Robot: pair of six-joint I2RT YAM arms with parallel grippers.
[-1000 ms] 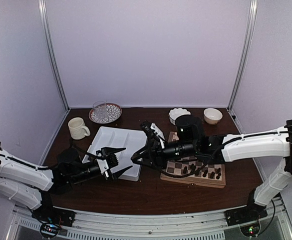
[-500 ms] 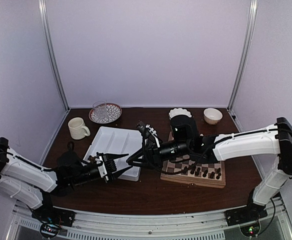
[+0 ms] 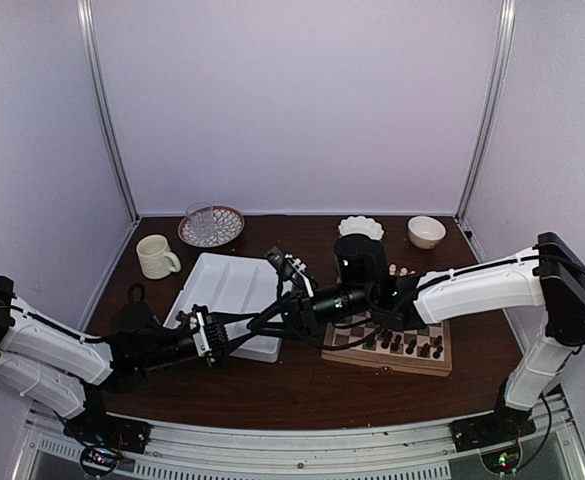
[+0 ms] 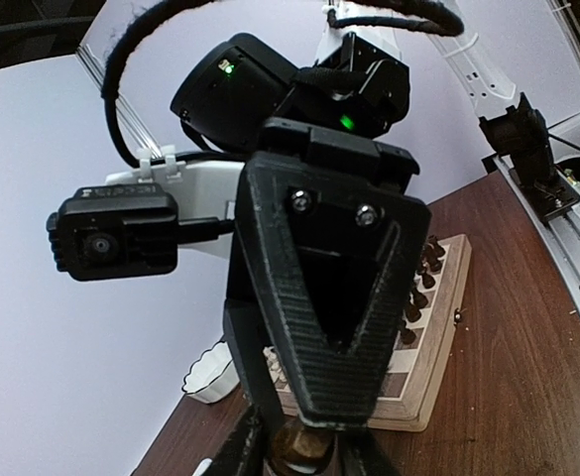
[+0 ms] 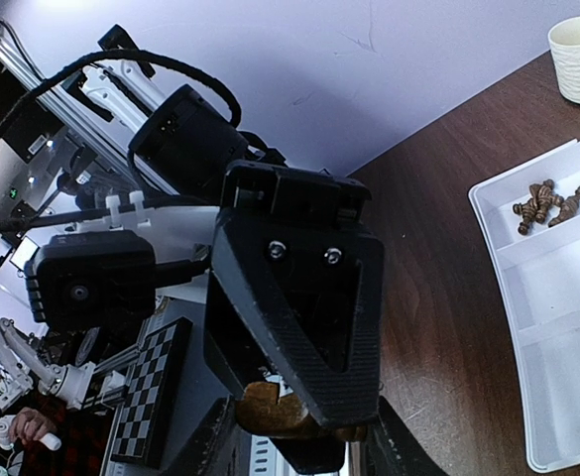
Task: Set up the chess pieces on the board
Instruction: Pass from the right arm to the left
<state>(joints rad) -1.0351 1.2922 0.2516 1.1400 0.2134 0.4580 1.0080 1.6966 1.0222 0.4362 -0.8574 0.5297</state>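
Over the white tray's near right part, my two grippers meet tip to tip above the table. My right gripper [image 5: 294,426] is shut on a dark brown chess piece [image 5: 265,405]. My left gripper [image 4: 304,454] has its fingers on either side of the same chess piece [image 4: 304,441]. In the top view the left gripper [image 3: 244,334] and right gripper [image 3: 265,322] overlap and hide the piece. Several dark chess pieces [image 3: 404,344] stand on the board's near rows. A few more dark pieces [image 5: 545,203] lie in a tray compartment.
A cream mug [image 3: 155,256] and a plate with a glass [image 3: 210,226] stand at the back left. Two white bowls [image 3: 360,228] [image 3: 426,231] sit behind the board. Pale chessmen [image 3: 400,270] stand at the board's far side.
The right gripper carried the piece leftward toward the left gripper. The left gripper's wide-open jaws have narrowed around the piece.
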